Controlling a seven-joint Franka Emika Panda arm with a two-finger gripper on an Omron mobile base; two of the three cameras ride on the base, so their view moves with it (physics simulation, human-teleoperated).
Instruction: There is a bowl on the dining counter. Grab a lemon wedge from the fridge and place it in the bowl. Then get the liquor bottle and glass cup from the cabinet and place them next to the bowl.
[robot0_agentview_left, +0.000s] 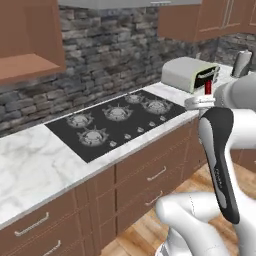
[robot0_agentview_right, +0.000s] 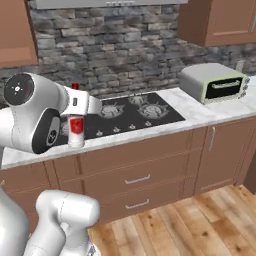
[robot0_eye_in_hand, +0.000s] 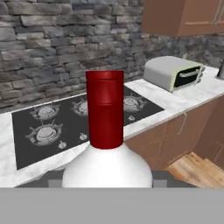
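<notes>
Gripper (robot0_agentview_right: 76, 131) mostly buried behind the arm's own joints in the right base view, so can't honestly tell whether the fingers are clamped or spread. Bottle (robot0_agentview_right: 76, 131) hanging right there at the hand though, upright, red label facing out, red cap poking up just above the wrist. Off the counter (robot0_agentview_right: 200, 117) by the look of it, in front of its edge. Seen from the hand view, red cap front and centre, white shoulders swelling out below it — bottle pretty much touching the lens. From the left base view, just a sliver of red cap next to the forearm.

Behind the bottle: black stove (robot0_agentview_right: 125, 116) with its burners and a row of small knobs, set into the white marble counter. Further right on the same counter, a grey toaster oven (robot0_agentview_right: 214, 82) with a dark door — well apart from the bottle. Brown drawers (robot0_agentview_right: 136, 180) under the counter, stone wall (robot0_agentview_right: 110, 50) behind, brown cabinets (robot0_agentview_right: 220, 21) up top. Wood floor (robot0_agentview_right: 200, 225) below.
</notes>
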